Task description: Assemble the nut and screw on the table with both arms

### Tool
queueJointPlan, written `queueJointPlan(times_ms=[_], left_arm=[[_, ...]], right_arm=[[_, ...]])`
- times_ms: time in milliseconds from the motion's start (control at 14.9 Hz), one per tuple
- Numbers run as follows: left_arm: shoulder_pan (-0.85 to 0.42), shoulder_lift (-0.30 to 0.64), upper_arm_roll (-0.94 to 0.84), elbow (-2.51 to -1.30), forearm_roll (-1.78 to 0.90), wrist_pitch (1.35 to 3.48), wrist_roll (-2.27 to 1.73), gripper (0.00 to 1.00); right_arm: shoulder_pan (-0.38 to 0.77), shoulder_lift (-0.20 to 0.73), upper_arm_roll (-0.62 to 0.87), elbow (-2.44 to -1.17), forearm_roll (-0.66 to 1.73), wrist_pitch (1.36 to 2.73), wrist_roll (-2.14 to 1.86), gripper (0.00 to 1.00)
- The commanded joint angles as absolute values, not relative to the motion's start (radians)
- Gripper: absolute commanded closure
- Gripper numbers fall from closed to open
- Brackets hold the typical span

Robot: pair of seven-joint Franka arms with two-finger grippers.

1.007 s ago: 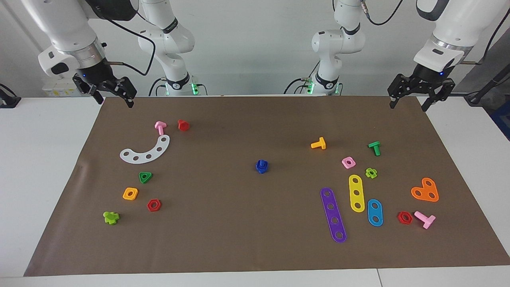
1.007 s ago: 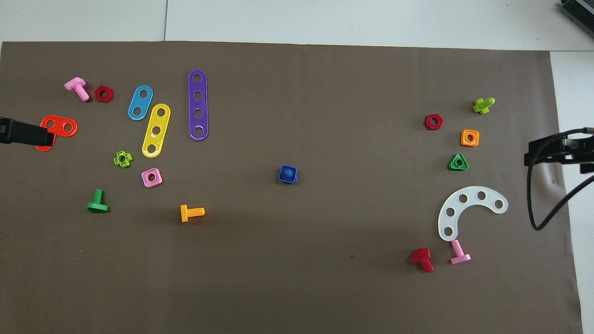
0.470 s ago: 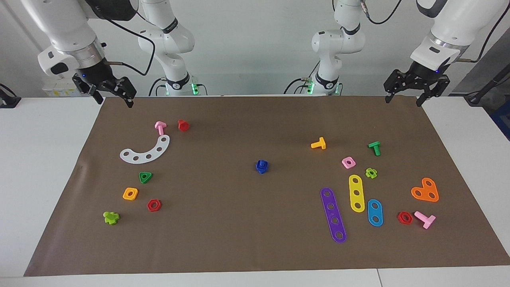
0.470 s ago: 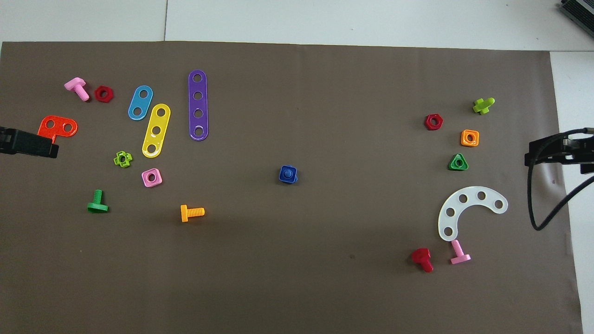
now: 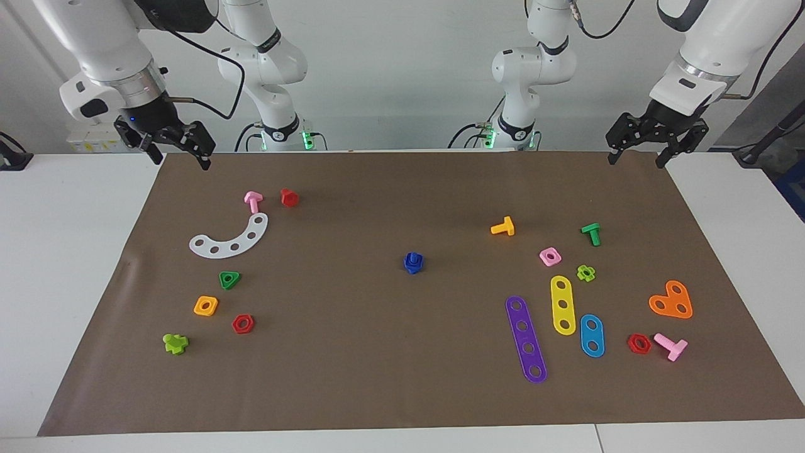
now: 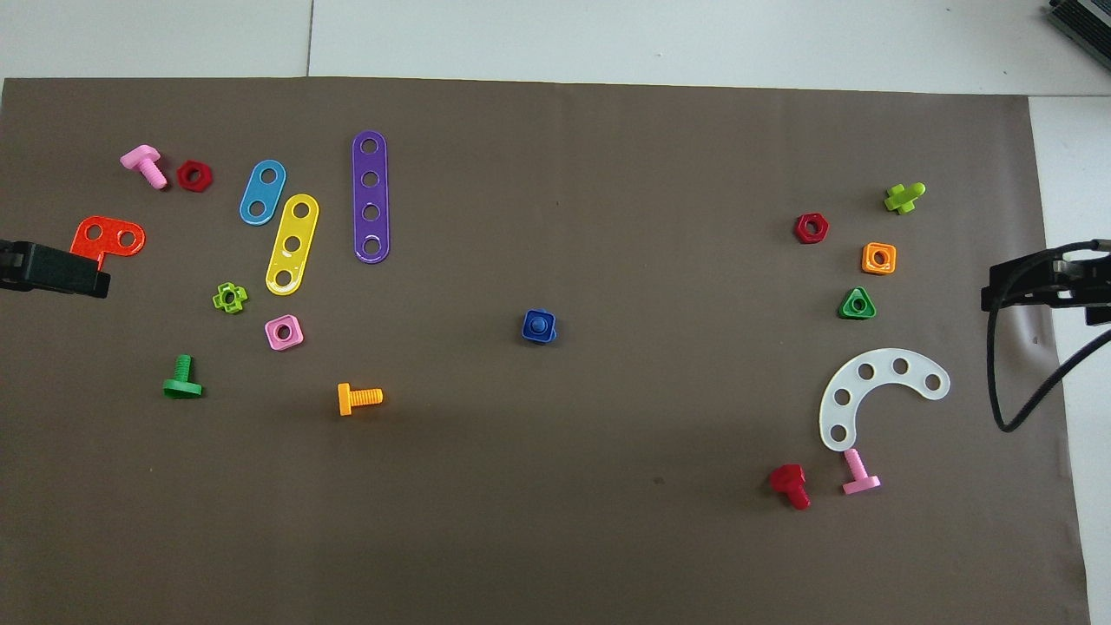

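Worktop: white, with a brown mat over most of it; unchanged.
Left end effector: fingers apart, empty, in the air over the mat's corner at the left arm's end. A second ago it hung about as high, a little farther along the mat's edge.
Right end effector: fingers apart, empty, over the mat's corner at the right arm's end; it has not moved and waits.
Nut and screw: joined, resting at the mat's middle, well apart from both end effectors, same place as before.
Facing view only: both arms in part, fingers clearly spread.
Overhead view only: nut's squarish outline with the screw's round end at its centre.
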State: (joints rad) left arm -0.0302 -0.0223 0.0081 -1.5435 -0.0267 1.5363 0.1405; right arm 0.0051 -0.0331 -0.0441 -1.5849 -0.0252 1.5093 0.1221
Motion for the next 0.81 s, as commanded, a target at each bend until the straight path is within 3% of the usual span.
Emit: queueJointPlan(times_ms=[0, 739], left_arm=[[-0.014, -0.06, -0.002, -1.592, -0.023, 1.557, 0.132, 0.0], [-0.015, -0.06, -0.006, -1.591, 0.009, 1.563, 0.126, 0.0]], right_arm=[[-0.009, -0.054, -0.037, -1.609, -0.029, 1.522, 0.101, 0.0], [-0.012, -0.057, -0.038, -1.609, -0.038, 1.516, 0.1, 0.0]])
